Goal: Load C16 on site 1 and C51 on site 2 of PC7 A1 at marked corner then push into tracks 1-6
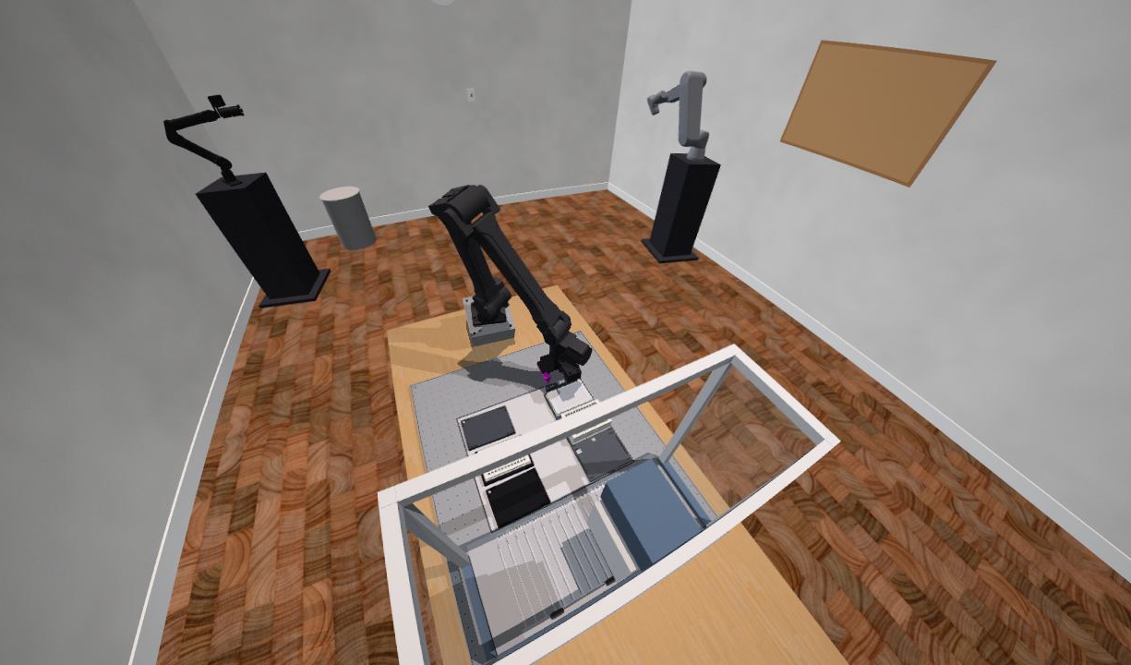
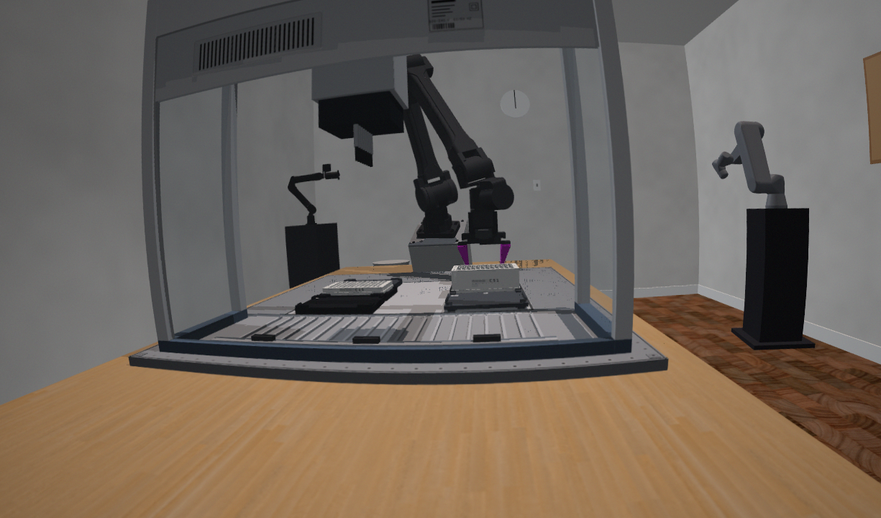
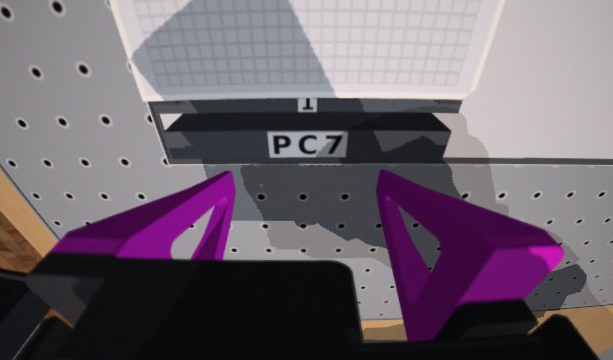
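The carrier PC7 (image 3: 306, 132) lies on the apron, its labelled handle toward me. The white 384-well plate C16 (image 3: 306, 45) sits flat on site 1 right behind the handle; it also shows in the overhead view (image 1: 571, 396). The white deep-well block C51 (image 2: 485, 277) stands on the site behind it, and the dark site 3 (image 2: 486, 298) nearest the rails is bare. My gripper (image 3: 305, 180) is open and empty, low over the perforated deck just short of the handle, fingers either side of the PC7 label. It shows from the rail side as purple fingers (image 2: 483, 247) behind the block.
The 96-well plate C15 (image 2: 357, 286) sits on the middle nest; nests S1 (image 1: 486, 426) and S3 (image 1: 517, 499) are bare. The ribbed tracks (image 2: 391, 325) lie beyond the carrier under the instrument's frame (image 1: 602, 413) and its hanging head (image 2: 359, 96).
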Robot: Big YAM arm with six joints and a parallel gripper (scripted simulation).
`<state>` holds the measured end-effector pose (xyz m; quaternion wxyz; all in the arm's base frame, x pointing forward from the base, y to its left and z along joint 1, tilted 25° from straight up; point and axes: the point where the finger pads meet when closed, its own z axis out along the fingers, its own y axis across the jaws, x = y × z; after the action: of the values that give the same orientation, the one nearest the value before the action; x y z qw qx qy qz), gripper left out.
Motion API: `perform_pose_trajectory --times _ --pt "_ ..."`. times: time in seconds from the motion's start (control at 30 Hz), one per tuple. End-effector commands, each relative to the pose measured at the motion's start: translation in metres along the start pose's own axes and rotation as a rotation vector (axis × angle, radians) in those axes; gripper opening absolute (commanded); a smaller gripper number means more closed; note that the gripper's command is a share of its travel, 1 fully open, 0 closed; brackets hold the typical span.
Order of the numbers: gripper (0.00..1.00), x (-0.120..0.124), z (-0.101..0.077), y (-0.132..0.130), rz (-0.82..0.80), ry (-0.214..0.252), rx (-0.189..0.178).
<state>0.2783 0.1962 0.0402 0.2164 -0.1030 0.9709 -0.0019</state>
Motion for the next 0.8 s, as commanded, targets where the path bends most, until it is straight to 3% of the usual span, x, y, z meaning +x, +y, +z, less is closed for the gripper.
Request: perform_pose_trajectory --times 0.0,0.5,0.53,0.77 --pt "0.8 -0.025 -0.006 0.005 0.019 -0.041 -0.018" --pt "0.8 -0.026 -0.004 0.003 0.012 -0.025 -0.009" --pt "0.8 -0.013 0.001 -0.002 0.009 -0.002 0.002" --pt "0.8 -0.029 -0.005 0.003 0.011 -0.023 -0.008"
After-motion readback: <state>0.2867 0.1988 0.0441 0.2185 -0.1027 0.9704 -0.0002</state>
